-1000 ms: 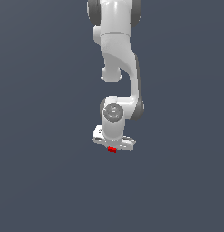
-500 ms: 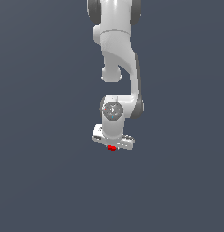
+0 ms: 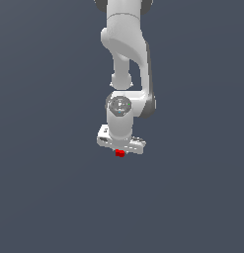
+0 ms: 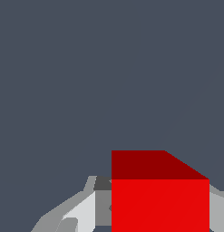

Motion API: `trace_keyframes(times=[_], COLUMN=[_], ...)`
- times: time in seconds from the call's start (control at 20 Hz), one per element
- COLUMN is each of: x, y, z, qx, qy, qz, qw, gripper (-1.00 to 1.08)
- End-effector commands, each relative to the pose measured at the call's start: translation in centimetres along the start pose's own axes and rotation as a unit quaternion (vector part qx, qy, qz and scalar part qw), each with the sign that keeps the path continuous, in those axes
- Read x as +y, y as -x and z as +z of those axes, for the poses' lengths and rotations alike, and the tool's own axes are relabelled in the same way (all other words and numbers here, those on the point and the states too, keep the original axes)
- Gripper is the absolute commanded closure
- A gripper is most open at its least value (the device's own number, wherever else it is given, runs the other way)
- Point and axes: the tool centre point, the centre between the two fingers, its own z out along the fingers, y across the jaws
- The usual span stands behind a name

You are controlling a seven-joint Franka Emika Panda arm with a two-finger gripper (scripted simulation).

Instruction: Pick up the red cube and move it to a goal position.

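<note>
Cube [image 4: 159,205] pinched between fingers [image 4: 79,210] of gripper [image 3: 119,149], poking out just below palm, clear of any surface. Judged mid-carry toward goal, which shows nowhere. Best to keep squeeze steady, move smoothly, avoid jerks or wrist tilt, and release only once settled at goal.

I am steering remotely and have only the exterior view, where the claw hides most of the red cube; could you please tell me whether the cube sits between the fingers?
Observer: Yes. In the wrist view the red cube sits between the claw's grey fingers, one on each side.
Operator: Thank you. Does it look tilted?
Observer: Its front face looks square to the wrist camera, and its darker top face is visible.
Operator: Is anything else nearby?
Observer: The wrist view shows only plain grey background beyond the cube.
</note>
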Motion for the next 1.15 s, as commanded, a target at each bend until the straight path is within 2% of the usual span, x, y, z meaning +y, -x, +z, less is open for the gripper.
trace_keyframes(times=[0.0, 0.6, 1.1], x=[0.6, 3.4, 4.2], y=[0.8, 4.6, 5.6], z=[-1.7, -9.4, -11.6], qx=[0.001, 0.001, 0.001], qy=[0.000, -0.001, 0.000], qz=[0.000, 0.000, 0.000], qw=[1.0000, 1.0000, 1.0000], gripper=[1.08, 1.08, 1.08])
